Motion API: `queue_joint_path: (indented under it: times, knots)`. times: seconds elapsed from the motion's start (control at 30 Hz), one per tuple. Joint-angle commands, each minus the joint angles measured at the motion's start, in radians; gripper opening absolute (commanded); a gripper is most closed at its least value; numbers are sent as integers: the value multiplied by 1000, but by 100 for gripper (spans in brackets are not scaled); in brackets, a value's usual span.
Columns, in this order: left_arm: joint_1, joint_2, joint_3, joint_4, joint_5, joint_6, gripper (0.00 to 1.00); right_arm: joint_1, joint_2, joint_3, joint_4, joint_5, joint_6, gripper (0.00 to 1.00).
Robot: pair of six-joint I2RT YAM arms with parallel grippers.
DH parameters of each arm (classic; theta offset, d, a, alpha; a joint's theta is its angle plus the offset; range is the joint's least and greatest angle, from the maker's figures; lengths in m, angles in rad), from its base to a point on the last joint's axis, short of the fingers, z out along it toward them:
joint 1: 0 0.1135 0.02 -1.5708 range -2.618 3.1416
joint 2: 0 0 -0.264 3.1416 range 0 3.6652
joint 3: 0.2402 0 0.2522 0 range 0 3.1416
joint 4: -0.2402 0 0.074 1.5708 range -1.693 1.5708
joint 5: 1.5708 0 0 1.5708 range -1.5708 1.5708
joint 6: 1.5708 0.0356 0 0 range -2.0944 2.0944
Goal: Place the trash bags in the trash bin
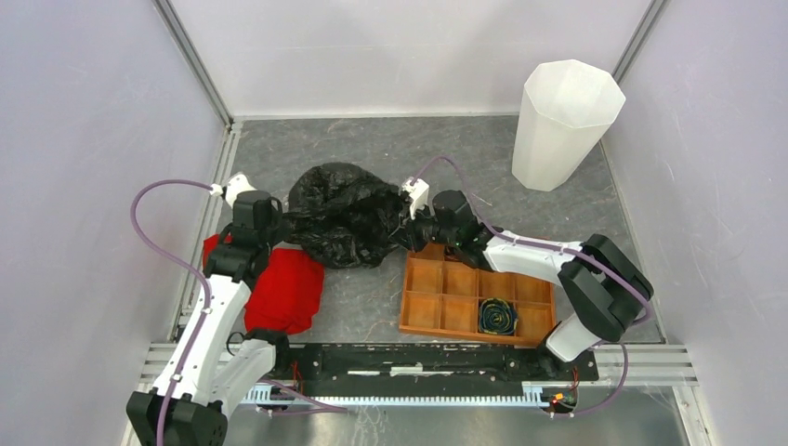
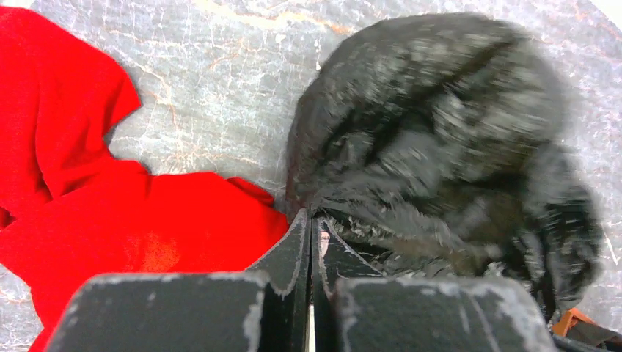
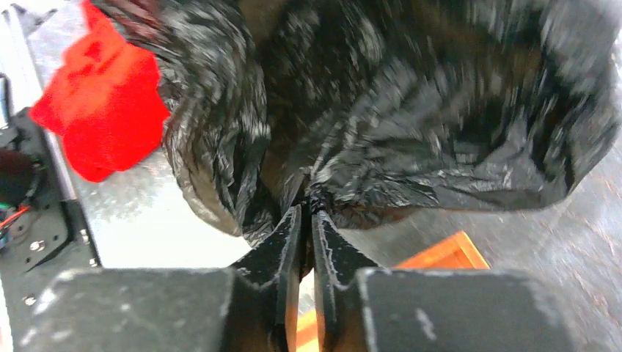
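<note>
Black, glossy plastic is pinched from two sides: the crumpled trash bags (image 1: 342, 216) are held between the left gripper (image 2: 309, 217) and the right gripper (image 3: 308, 207), each with its fingers pressed together on a fold of the film. From the left wrist, the bag mass is seen bulging ahead of and to the right of the closed fingertips, while a red cloth (image 2: 147, 235) is spread on the surface to their left. From the right wrist, the view directly ahead of the claw is filled by the plastic, and a corner of an orange-brown tray (image 3: 440, 257) is glimpsed beneath it, just to the right. From overhead, the trash bin (image 1: 563, 121) is shown upright on the grey table (image 1: 390, 149), well apart from both claws, beyond and to the right of the right gripper. A dark coiled item (image 1: 497, 316) is lodged in one tray compartment, to the right of the right claw.
</note>
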Motion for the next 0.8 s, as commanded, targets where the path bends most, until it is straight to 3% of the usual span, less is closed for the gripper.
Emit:
queue_joint_path:
  times: [0.0,0.23,0.37,0.47,0.5,0.6,0.77]
  knots:
    - [4,-8,81,63,-44,9,2,17,-64,57,65,-87,-10,21]
    - [4,-45,118,86,-116,133,2,20,-152,20,59,-184,-9,48]
    - [3,-85,104,146,-39,226,2,15,-182,73,-61,16,-23,65]
    - [2,-122,84,184,54,268,2,-29,-171,119,-125,178,-4,86]
    - [2,-142,76,207,94,275,2,-65,-156,122,-111,162,23,91]
    - [2,-179,45,267,262,297,2,-155,-66,182,-77,24,13,93]
    - [1,-210,25,319,462,314,2,-173,133,339,-81,-212,-212,94]
